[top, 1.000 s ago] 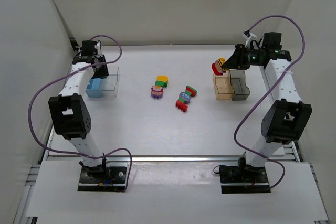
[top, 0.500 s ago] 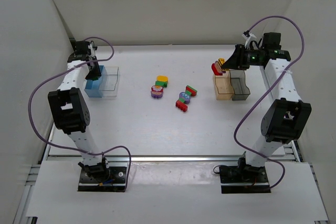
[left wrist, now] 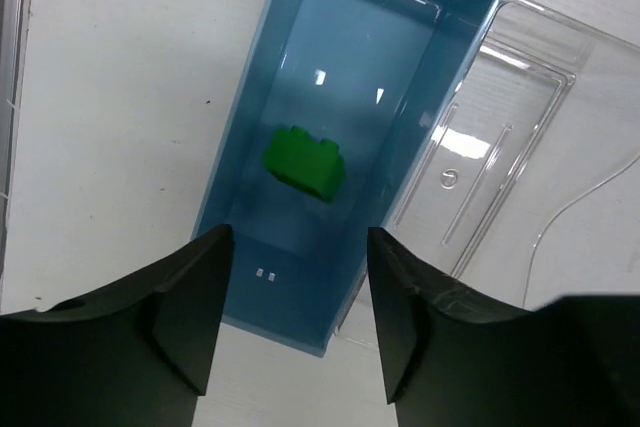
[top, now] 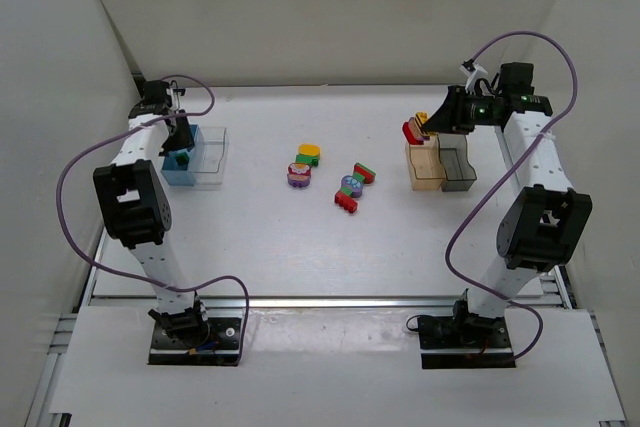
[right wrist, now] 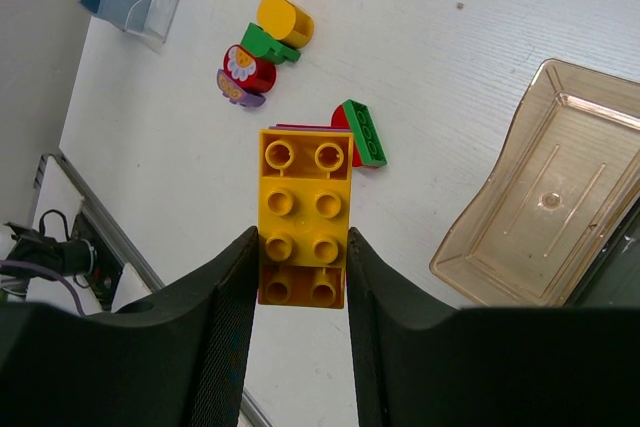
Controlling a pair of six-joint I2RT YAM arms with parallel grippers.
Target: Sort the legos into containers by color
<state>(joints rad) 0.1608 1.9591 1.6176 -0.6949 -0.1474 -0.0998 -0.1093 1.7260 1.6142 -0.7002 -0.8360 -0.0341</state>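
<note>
**these bricks are easy to hold, the stuck-together ones are the pain**

right gripper (right wrist: 300,247) is pinched on a yellow brick (right wrist: 303,217). the fingers press its two long sides and the studs face the wrist camera. it hangs just beside the amber bin (right wrist: 545,207), with the dark grey bin (top: 458,169) right next to that. in the top view something red sits against the yellow at the fingers, and i can't tell if it's clipped on.

left gripper (left wrist: 300,242) is spread wide with nothing in it, above the blue bin (left wrist: 240,147). one green brick (left wrist: 304,161) lies on that bin's floor, and the clear bin (left wrist: 500,147) touches the blue one.

how they'll handle, my guess: hard, light, glossy plastic. they won't squash or break, but they can twist or shoot out if squeezed off-centre. i'd grip the flat parallel side walls, low and centred, never across the studs. the yellow one looks held about right.

the rest are mid table (top: 250,237) in two little clumps:
- yellow round piece (right wrist: 283,19), a green piece (right wrist: 262,44), a red flower piece (right wrist: 245,67) and a purple bit (right wrist: 235,92), all touching
- second clump (top: 352,187), mixed red, green and purple

those look pressed together in mixed colours. one gripper alone probably lifts a whole clump, so i figure it takes one arm pinning and the other pulling. the round piece has no flat sides, so it may roll in the fingers.

the bins look thin and light too, so i'd drop from above and not bump a wall.
</note>
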